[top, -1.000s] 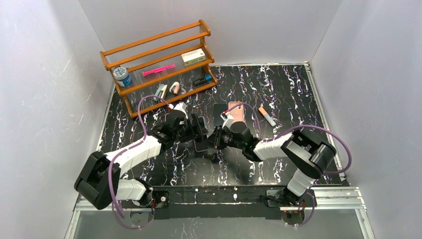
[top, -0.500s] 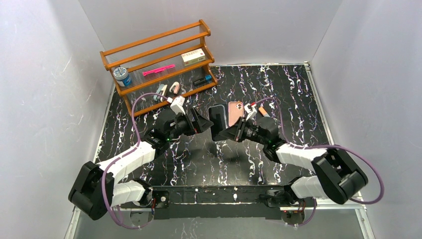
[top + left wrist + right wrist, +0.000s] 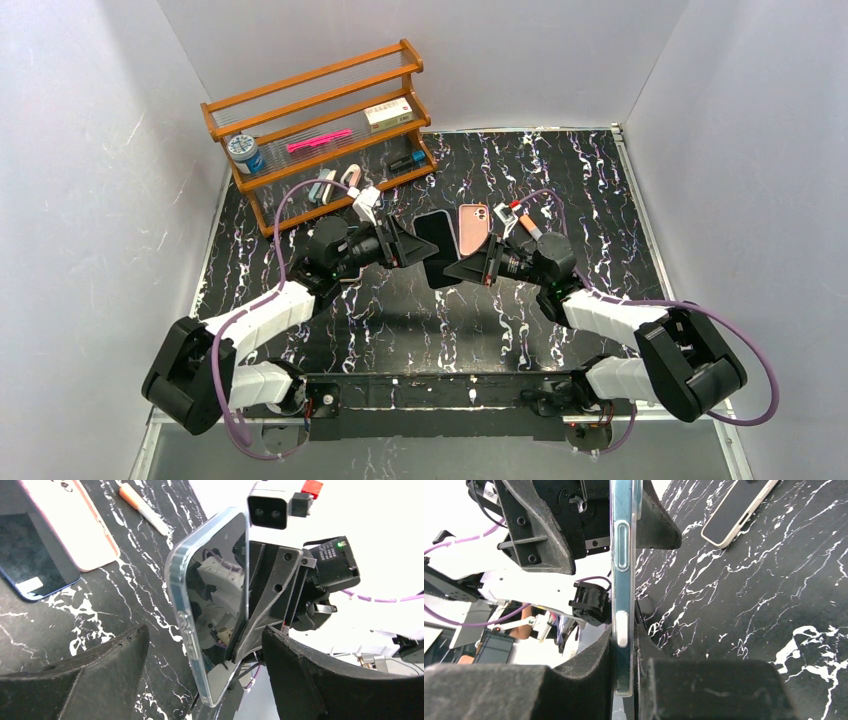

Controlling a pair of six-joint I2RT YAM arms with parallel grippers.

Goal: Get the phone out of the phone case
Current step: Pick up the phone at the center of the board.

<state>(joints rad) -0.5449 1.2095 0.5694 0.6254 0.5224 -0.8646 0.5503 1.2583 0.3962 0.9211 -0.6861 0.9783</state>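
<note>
**Cased phone pinched upright between the two arms, centre of the overhead frame**

The dark glossy phone (image 3: 216,595) sits in its clear plastic case (image 3: 622,555). The right gripper (image 3: 624,650) is closed tight on its lower end, a pad on each face. The left gripper (image 3: 202,630) is spread wide, with one black finger on each side of the phone, and grips nothing. On the black white-veined table (image 3: 560,180), to the upper right, lie a pink phone-shaped slab (image 3: 473,230) and an orange-tipped white marker (image 3: 145,510). A wooden rack (image 3: 320,130) stands at upper left.
</note>
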